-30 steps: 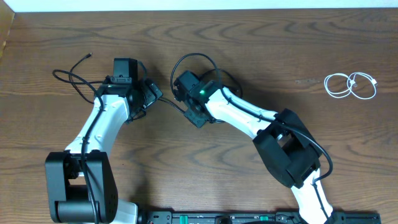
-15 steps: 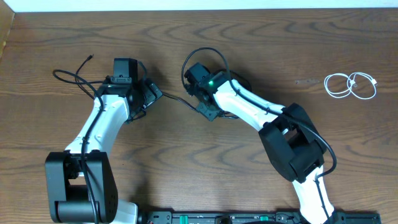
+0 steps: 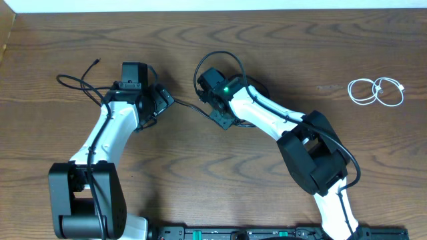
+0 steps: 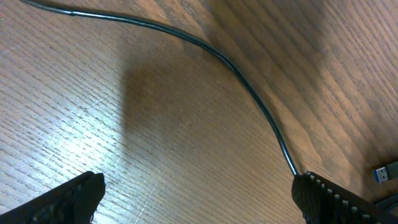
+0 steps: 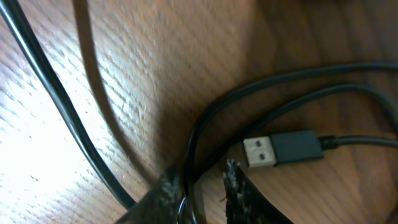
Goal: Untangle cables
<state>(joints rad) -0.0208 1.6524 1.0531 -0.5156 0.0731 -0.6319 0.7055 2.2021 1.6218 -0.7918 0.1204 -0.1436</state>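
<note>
Thin black cables (image 3: pixel 83 83) lie tangled under and between the two arms, with a loop (image 3: pixel 217 57) behind the right wrist. A coiled white cable (image 3: pixel 377 91) rests alone at the far right. My left gripper (image 3: pixel 163 100) (image 4: pixel 199 199) is wide open just above the wood, and a black cable (image 4: pixel 249 87) runs down to its right finger. My right gripper (image 3: pixel 223 120) (image 5: pixel 199 186) stands narrowly open, with a black cable (image 5: pixel 193 143) passing between its fingers against the left one. A USB plug (image 5: pixel 283 149) lies just beyond the right finger.
A second black cord (image 5: pixel 56 106) crosses the wood left of the right jaws. Another plug end (image 4: pixel 385 172) shows at the right edge of the left wrist view. The table's far edge (image 3: pixel 213 9) meets a white strip.
The right gripper moved to the right, carrying the cable loop along, then its jaws parted slightly. The left arm stayed still.
</note>
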